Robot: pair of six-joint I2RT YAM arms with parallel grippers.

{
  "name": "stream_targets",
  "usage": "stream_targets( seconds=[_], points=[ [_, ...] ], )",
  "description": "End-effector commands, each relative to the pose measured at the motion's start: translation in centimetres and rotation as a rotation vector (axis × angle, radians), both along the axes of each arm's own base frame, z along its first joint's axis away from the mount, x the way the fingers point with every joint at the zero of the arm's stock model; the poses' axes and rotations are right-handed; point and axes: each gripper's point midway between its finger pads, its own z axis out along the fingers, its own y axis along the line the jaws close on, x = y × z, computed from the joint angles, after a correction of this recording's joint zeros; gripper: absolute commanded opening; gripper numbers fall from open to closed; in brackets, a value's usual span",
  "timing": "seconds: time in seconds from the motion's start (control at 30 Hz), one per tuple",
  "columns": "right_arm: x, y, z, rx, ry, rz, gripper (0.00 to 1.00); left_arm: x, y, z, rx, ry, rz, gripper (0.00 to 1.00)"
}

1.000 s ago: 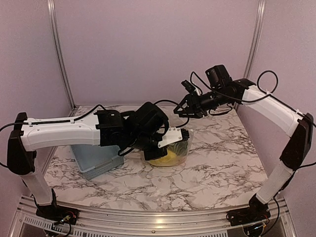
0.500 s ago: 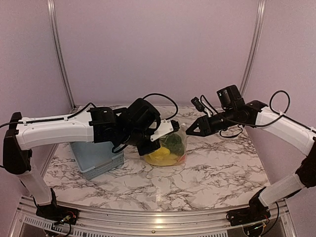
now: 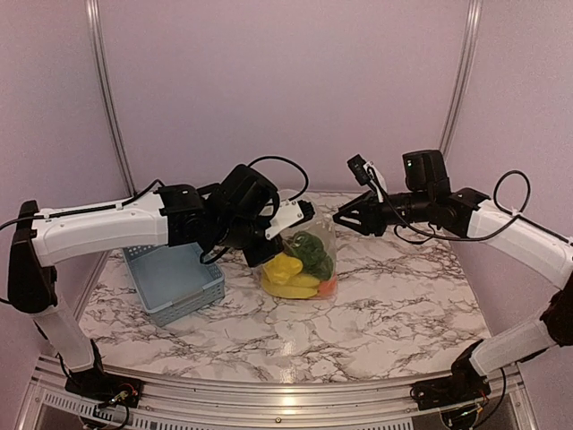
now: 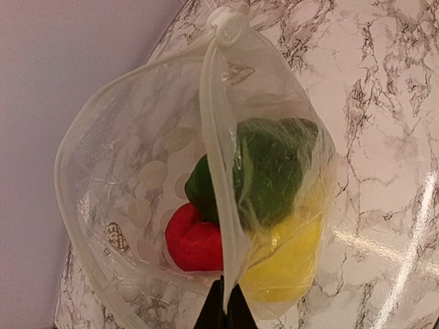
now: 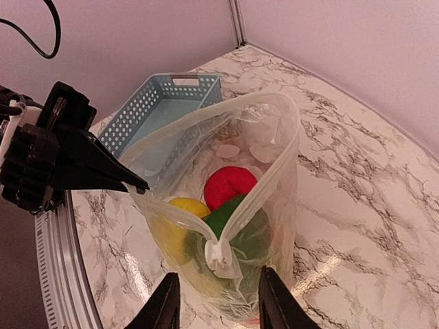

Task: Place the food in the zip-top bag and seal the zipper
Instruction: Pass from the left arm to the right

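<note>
The clear zip-top bag (image 3: 304,260) stands on the marble table with its mouth open. Inside it lie the food: a red piece (image 5: 230,185), a yellow piece (image 5: 185,209) and a green piece (image 5: 240,219); an orange piece (image 3: 329,287) shows at the bottom. My left gripper (image 3: 303,213) is shut on the zipper strip (image 4: 214,171) at one end of the mouth and holds it up. The white slider (image 5: 221,255) sits at the other end. My right gripper (image 5: 218,274) is open, its jaws on either side of the slider, just short of it.
The grey-blue slotted basket (image 3: 175,278) stands left of the bag, under my left arm (image 3: 107,228); it also shows in the right wrist view (image 5: 164,110). The pink back wall and a metal post (image 3: 457,90) close off the far side.
My left gripper has lifted the bag's mouth and drawn back to the left, so the bag stands taller. My right gripper has shifted slightly at the slider end.
</note>
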Motion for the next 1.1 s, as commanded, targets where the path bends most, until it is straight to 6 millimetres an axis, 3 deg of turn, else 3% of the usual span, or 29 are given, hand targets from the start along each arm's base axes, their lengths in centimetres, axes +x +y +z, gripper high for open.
stream_targets(
  seconds=[0.0,0.3,0.67,0.9,1.07],
  points=[
    [0.8,1.2,0.5,-0.023,-0.077,0.032,0.37,0.4,0.2,1.4,-0.057,-0.011,0.008,0.0],
    [1.1,2.0,-1.0,-0.028,-0.067,0.06,0.38,1.2,0.7,1.8,-0.102,0.012,0.034,0.0],
    [2.2,3.3,-1.9,-0.024,-0.08,0.066,0.3,1.4,1.0,1.6,-0.117,0.037,0.044,0.0],
    [2.5,3.7,-2.0,-0.038,-0.091,0.06,0.16,1.7,1.4,1.4,-0.118,0.044,0.063,0.0],
    [1.5,3.8,-0.1,-0.037,-0.124,0.071,0.0,2.6,1.9,1.7,-0.124,0.032,0.095,0.0]
  ],
)
